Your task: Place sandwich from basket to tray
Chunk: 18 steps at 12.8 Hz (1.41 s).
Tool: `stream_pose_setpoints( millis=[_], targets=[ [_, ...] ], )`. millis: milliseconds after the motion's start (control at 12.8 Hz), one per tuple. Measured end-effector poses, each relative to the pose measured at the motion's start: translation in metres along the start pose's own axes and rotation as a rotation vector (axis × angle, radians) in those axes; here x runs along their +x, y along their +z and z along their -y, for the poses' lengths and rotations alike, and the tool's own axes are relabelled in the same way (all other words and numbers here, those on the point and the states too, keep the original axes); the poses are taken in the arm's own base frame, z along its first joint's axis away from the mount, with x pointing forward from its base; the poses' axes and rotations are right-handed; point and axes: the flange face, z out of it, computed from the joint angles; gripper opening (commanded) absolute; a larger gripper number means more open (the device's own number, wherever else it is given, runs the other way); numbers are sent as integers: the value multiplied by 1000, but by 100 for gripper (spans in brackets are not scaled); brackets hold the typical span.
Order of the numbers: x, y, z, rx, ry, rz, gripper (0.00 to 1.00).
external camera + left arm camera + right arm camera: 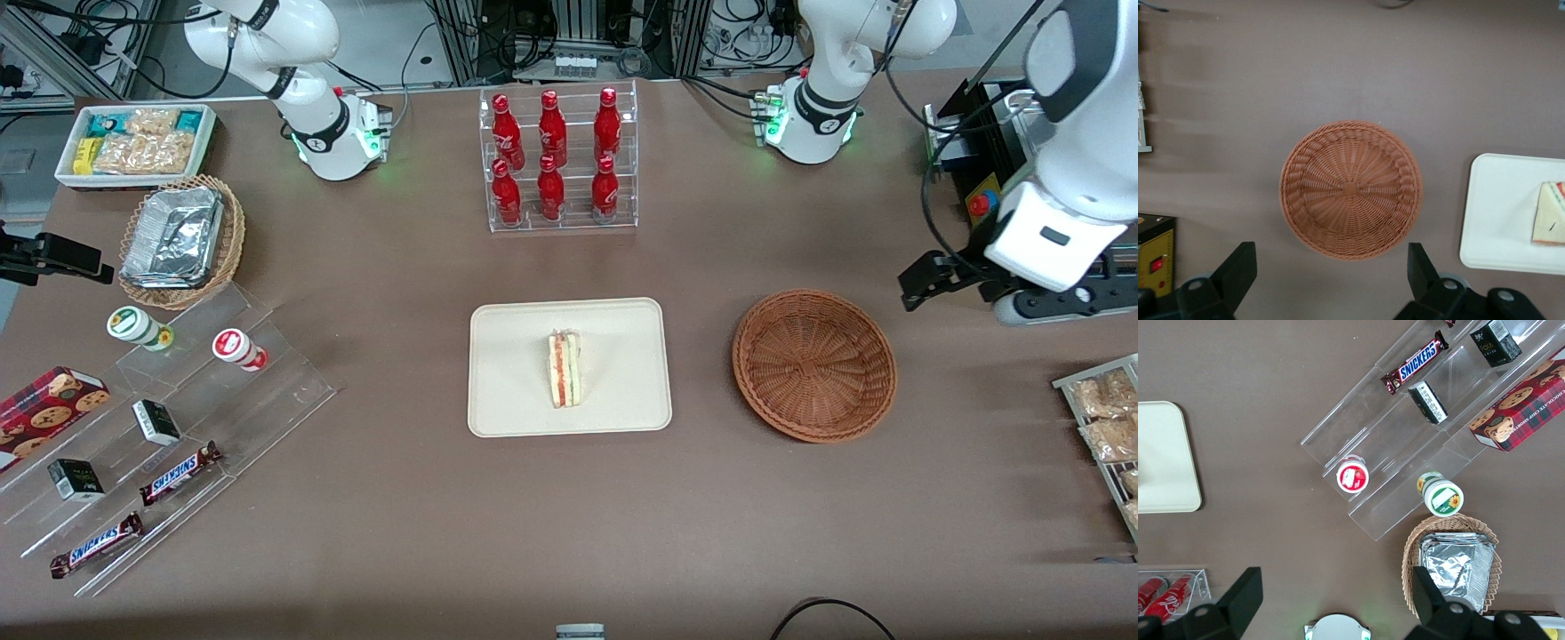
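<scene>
The sandwich (564, 369), a pale bread wedge with red and green filling, lies near the middle of the cream tray (507, 391) at the table's centre. The round reddish-brown basket (813, 364) sits beside the tray toward the working arm's end, with nothing in it. My gripper (925, 280) hangs above the table past the basket's rim, toward the working arm's end, open and holding nothing. The left wrist view looks straight down on the basket (1350, 190), with the gripper (1330, 263) spread wide and the tray (1501, 213) and sandwich (1548, 213) at its edge.
A clear rack of red bottles (558, 160) stands farther from the front camera than the tray. Toward the parked arm's end are a tan wicker basket with a foil container (178, 240), a white snack bin (133, 142) and clear steps with snacks (178, 418). A wire rack of packets (1107, 427) sits at the working arm's end.
</scene>
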Motion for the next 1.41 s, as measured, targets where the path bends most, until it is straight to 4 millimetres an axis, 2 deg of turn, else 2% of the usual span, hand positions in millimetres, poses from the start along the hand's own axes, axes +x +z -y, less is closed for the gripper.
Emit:
stream_pose_setpoints(
  millis=[391,861,1017,1252,1409],
  targets=[
    [-1,-7,-6,-23,26,0,100],
    [-8,-13,-1,-13,59,56,100],
    [-14,-14,6,-3,56,100,100],
    [-27,-32,16,3,66,100,100],
    [-32,-42,34,0,111,90,100]
  ],
)
